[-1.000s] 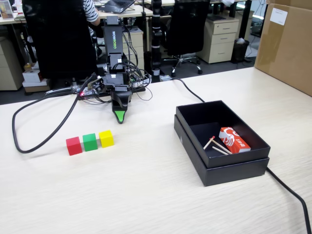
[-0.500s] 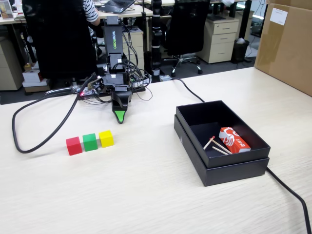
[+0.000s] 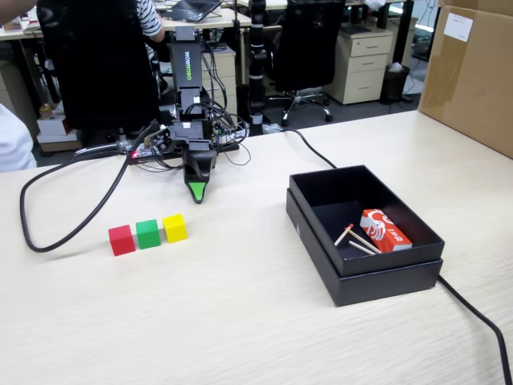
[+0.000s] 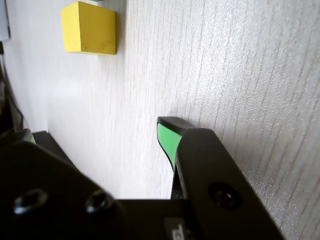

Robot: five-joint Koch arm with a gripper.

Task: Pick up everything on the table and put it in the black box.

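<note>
Three small cubes stand in a row on the beige table (image 3: 240, 321), left of centre: red (image 3: 122, 240), green (image 3: 147, 233), yellow (image 3: 174, 228). My gripper (image 3: 196, 193) points down at the table a little behind and to the right of the yellow cube, empty. In the wrist view the gripper (image 4: 95, 135) is open, with bare table between its green-padded fingers (image 4: 167, 140). The yellow cube (image 4: 89, 27) lies ahead at the top left. The black box (image 3: 377, 281) stands at the right.
The box holds a red-and-white matchbox (image 3: 385, 230) and a few matchsticks (image 3: 358, 241). A big brown carton (image 3: 473, 72) stands at the back right. Black cables loop at the left (image 3: 36, 233) and run past the box (image 3: 473, 313). The arm's base (image 3: 188, 104) is behind the gripper.
</note>
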